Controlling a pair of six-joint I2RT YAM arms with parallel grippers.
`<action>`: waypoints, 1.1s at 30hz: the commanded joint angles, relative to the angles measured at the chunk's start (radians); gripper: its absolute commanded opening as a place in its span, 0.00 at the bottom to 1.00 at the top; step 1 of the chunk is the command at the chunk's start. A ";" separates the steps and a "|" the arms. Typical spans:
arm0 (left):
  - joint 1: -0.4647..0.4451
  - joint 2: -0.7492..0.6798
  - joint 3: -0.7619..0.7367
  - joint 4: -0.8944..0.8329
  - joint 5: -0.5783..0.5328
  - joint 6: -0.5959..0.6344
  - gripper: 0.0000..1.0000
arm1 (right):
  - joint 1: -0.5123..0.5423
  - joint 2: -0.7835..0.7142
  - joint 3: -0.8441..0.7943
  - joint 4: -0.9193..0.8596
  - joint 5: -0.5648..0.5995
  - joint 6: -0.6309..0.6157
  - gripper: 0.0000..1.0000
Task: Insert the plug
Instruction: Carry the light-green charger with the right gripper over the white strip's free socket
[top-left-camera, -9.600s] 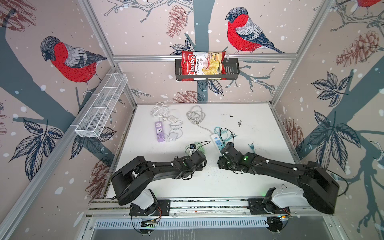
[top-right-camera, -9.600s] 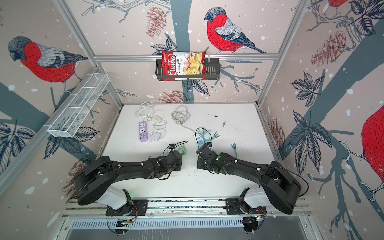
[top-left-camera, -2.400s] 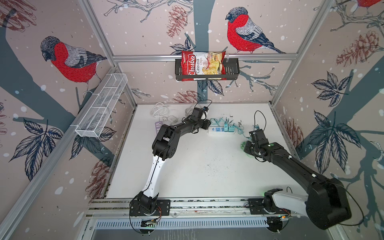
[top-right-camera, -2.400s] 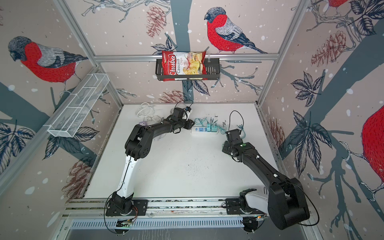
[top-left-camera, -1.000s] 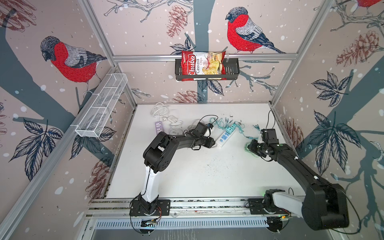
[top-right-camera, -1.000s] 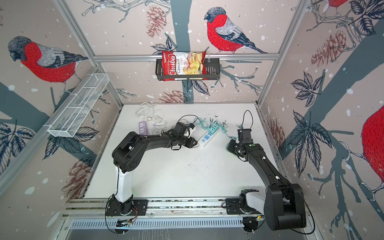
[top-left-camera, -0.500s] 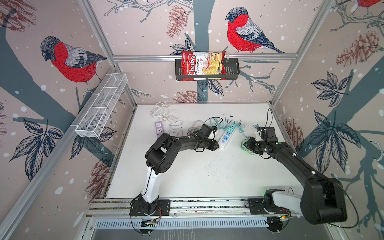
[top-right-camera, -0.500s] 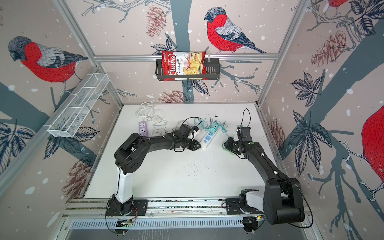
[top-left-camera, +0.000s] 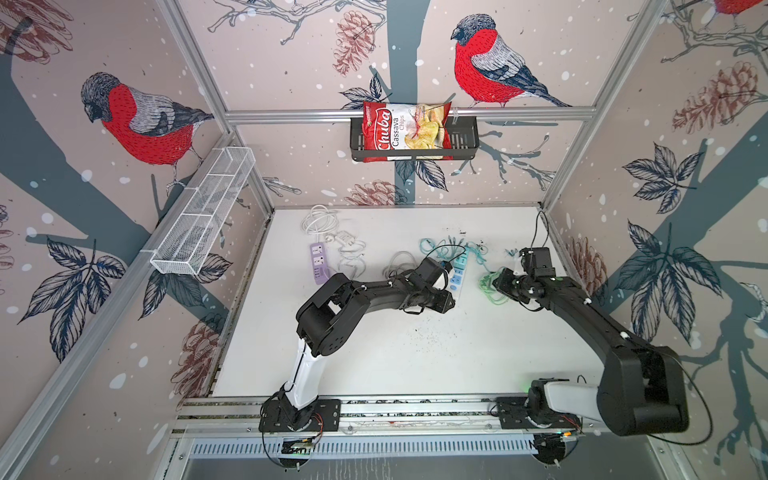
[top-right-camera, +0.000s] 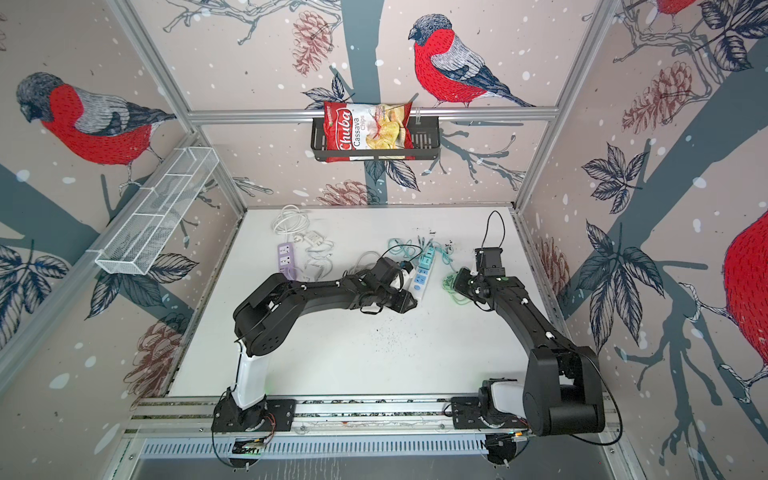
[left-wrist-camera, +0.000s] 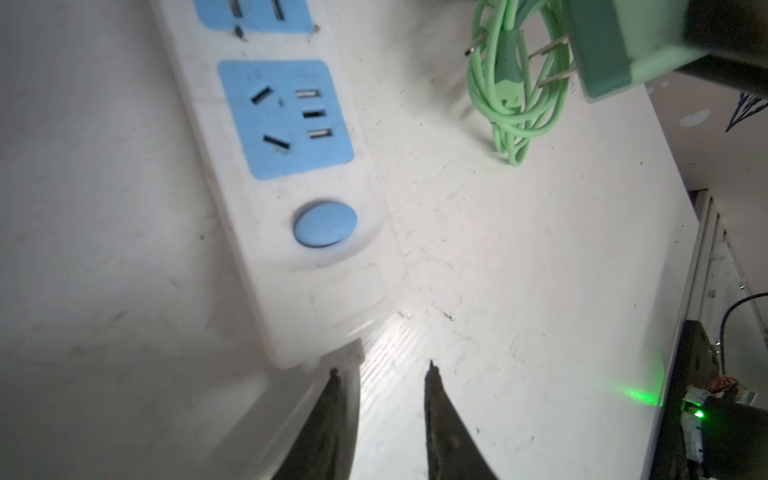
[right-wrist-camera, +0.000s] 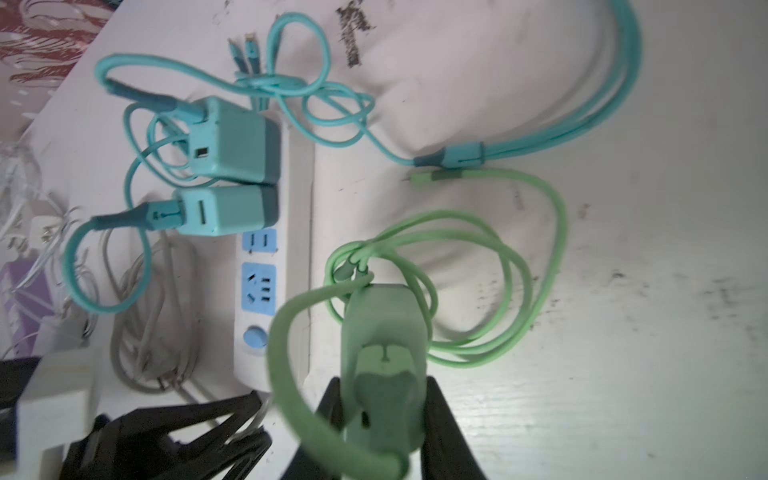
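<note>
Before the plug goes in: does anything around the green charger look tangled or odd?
Yes. The green cable is bunched around the prongs of the green charger held in the right gripper, so it hangs between the plug and the power strip. It could foul the insertion.

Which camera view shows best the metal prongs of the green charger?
Left wrist view: the green charger is seen side-on, its prongs clear against the table. The right wrist view shows only its back, held in the right gripper; prongs hidden. In both top views it is too small.
</note>
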 joint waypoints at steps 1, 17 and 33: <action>-0.012 -0.002 0.005 0.005 -0.011 -0.021 0.33 | -0.012 0.010 0.015 -0.025 0.122 -0.015 0.03; -0.033 -0.180 -0.130 -0.025 -0.119 -0.036 0.34 | 0.071 0.269 0.200 0.030 0.038 -0.036 0.03; 0.071 -0.177 -0.177 0.014 -0.083 -0.011 0.34 | 0.238 0.369 0.245 0.086 0.078 0.061 0.02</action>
